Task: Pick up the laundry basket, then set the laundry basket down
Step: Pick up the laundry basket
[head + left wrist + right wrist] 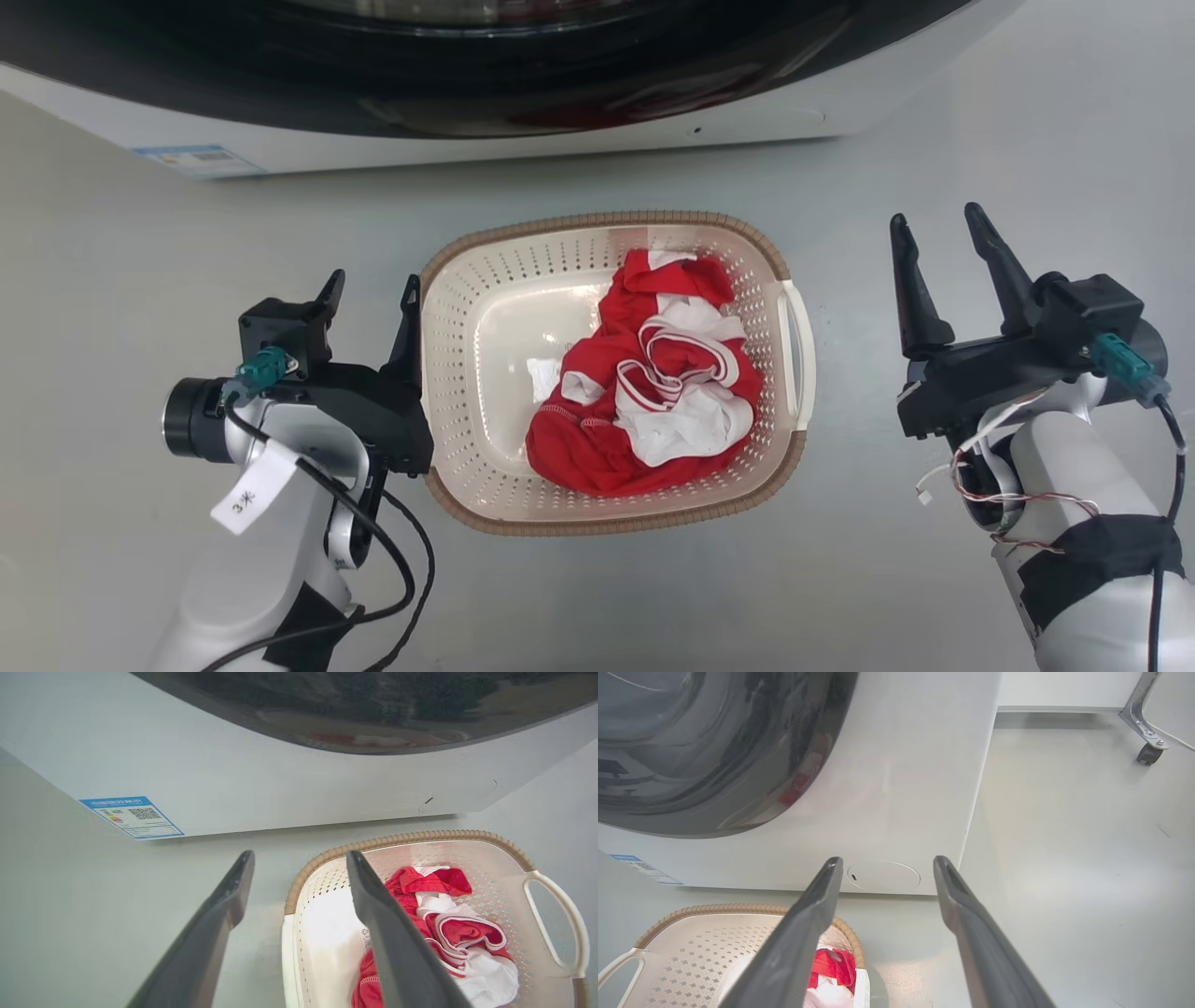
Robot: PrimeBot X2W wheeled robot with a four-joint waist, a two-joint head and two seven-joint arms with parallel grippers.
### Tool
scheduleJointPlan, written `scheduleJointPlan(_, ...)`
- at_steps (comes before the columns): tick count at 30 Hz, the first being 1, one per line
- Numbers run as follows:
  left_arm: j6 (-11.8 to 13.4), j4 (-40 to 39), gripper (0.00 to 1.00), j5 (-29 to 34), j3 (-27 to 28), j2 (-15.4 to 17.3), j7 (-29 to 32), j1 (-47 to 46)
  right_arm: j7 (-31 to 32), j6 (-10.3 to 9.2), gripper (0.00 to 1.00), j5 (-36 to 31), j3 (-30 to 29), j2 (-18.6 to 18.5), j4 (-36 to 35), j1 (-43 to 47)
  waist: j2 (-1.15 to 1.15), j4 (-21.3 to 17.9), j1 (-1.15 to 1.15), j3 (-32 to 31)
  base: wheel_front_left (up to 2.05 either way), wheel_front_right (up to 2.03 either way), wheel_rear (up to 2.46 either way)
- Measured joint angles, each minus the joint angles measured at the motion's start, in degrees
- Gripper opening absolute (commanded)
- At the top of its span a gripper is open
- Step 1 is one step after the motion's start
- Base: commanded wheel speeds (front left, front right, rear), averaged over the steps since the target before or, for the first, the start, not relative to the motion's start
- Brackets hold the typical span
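Observation:
The laundry basket [467, 308], cream-white and perforated with a brown woven-look rim, sits on the grey floor before the washing machine and holds red and white clothes [653, 383]. My left gripper [372, 280] is open at the basket's left side; in the left wrist view its fingers straddle the basket's left rim [292, 896], one finger outside and one over the inside. My right gripper [936, 224] is open and empty, a short way to the right of the basket's white right handle [801, 345]. In the right wrist view the basket [691, 952] lies at the lower left.
The white washing machine [560, 121] with its dark round door stands just behind the basket. A blue label [133, 816] is on its lower front. A metal leg with a caster [1148, 751] stands on the floor far off to the right.

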Motion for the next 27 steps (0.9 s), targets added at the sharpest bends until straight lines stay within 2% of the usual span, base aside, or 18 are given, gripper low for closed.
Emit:
scheduleJointPlan(18,-3.90,14.69,1.00,-2.70,0.27,-0.63,3.68,-7.40,0.00,1.75,1.00,-1.26,4.58,3.63,13.34,-7.25,-0.01,-0.20,0.00,9.05,0.00,0.00,0.00)
scheduleJointPlan(27,-5.06,19.83,1.00,-3.57,1.14,-0.91,4.59,-10.39,0.00,2.15,1.00,-1.30,5.15,3.86,18.19,-9.32,0.00,-0.63,-0.01,12.54,0.00,0.00,0.00)
